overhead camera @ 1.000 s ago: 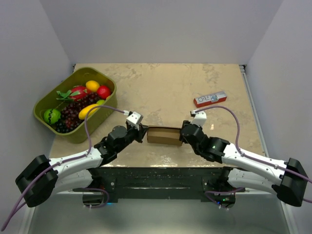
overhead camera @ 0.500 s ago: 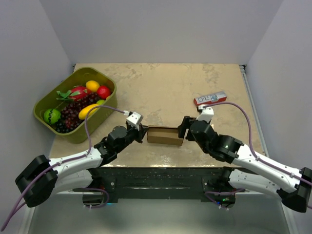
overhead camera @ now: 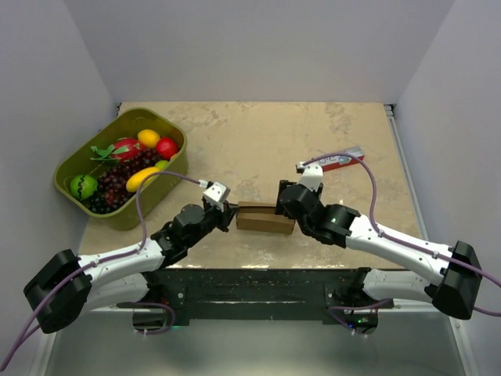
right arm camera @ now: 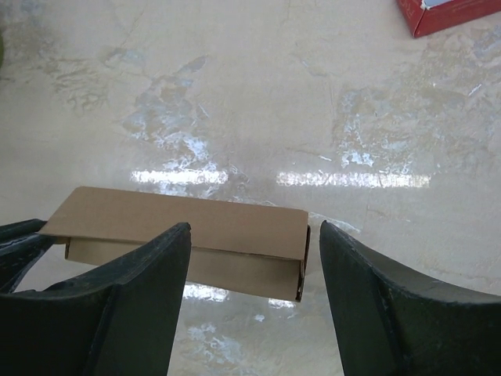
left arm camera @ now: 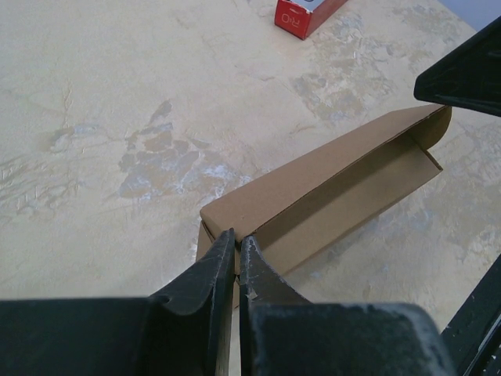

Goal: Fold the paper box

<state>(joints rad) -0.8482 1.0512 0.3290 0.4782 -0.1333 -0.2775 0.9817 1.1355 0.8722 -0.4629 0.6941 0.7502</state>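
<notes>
Top view, paper box: the plain brown cardboard paper box (overhead camera: 264, 218), small, flat and rectangular, is held up above the beige marbled table (overhead camera: 258, 141) near its front edge, between the two grippers.
Top view, left gripper: the left gripper (overhead camera: 232, 214) is meeting the box's left end with its fingers drawn together.
Top view, right gripper: the right gripper (overhead camera: 285, 205) is hanging over the box's right end.
Top view, surroundings: an olive-green plastic tub (overhead camera: 109, 213) filled with toy fruit is sitting at the table's left side. A narrow red-and-white printed carton (overhead camera: 338, 160) is lying toward the back right, well apart from the box.
Left wrist view, fingers: the left fingers (left arm camera: 211, 270) are clenching on the thin end wall of the box, with only a sliver of a gap showing between them.
Left wrist view, box: it is stretching away from this camera, its hollow inside showing along one long side.
Left wrist view, far end: the right gripper's dark fingers are showing at the upper and lower right edges, one on each side of the box's far end.
Right wrist view, fingers: the right fingers (right arm camera: 133, 290) are standing spread wide and released, gripping nothing.
Right wrist view, box: its near end is hanging in the gap between those fingers, above the glossy table.
Right wrist view, left edge: the left gripper's dark tip is touching the box's far end.
</notes>
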